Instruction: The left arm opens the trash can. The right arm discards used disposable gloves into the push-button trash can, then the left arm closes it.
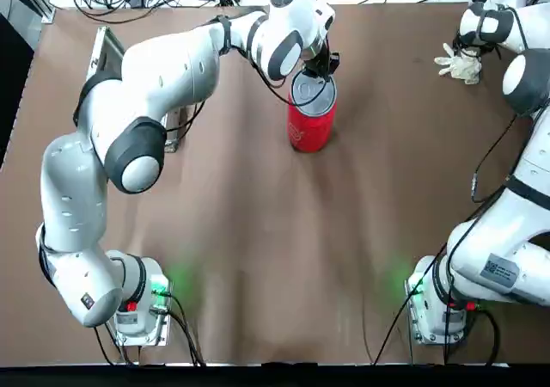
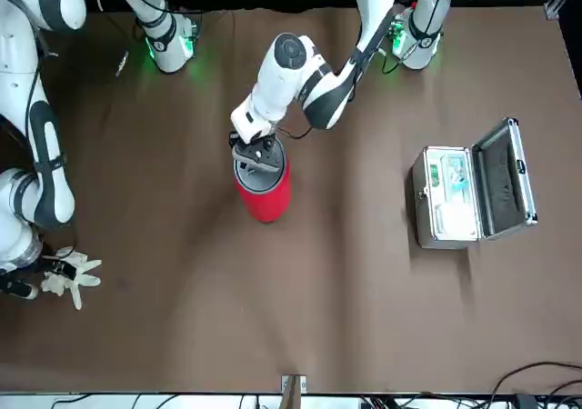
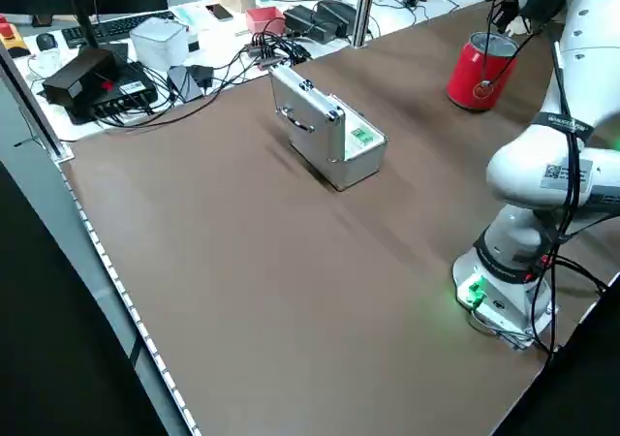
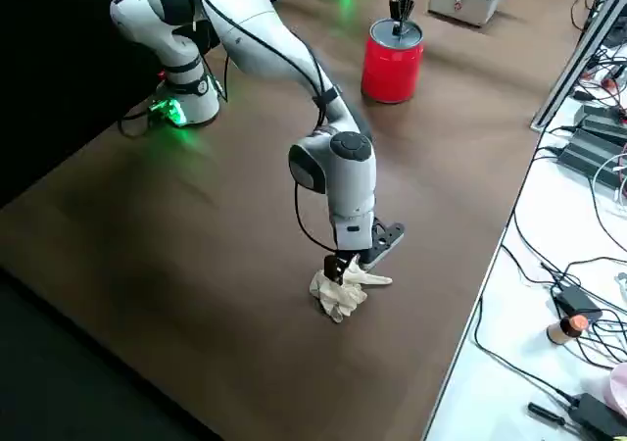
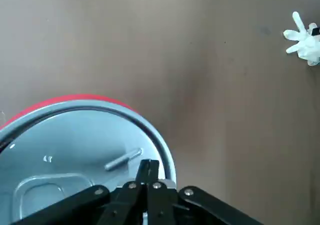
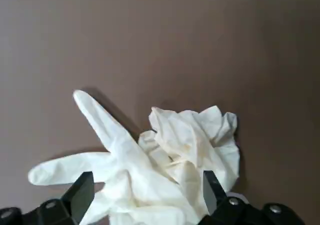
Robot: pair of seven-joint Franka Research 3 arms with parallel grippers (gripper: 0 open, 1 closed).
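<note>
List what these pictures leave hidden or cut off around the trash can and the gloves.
- Trash can lid: in the top view the left arm's wrist covers much of it; the left wrist view shows it lying flat.
- Left end effector: shut, but contact with the lid isn't visible.
- Gloves: in the right wrist view the bottom edge cuts them off.
- Right end effector: open around them.

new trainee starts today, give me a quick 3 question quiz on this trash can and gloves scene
1. True or false: the trash can lid is standing open.
2. Which gripper is over the gloves? A) left gripper B) right gripper
3. Fill in: the open silver case stands on the robot's ____ side of the table.

Key
1. False. The lid lies flat, and the left gripper, fingers together, is down at its top.
2. B. The right gripper has its fingers spread either side of the bundle, which lies on the table.
3. left
</note>
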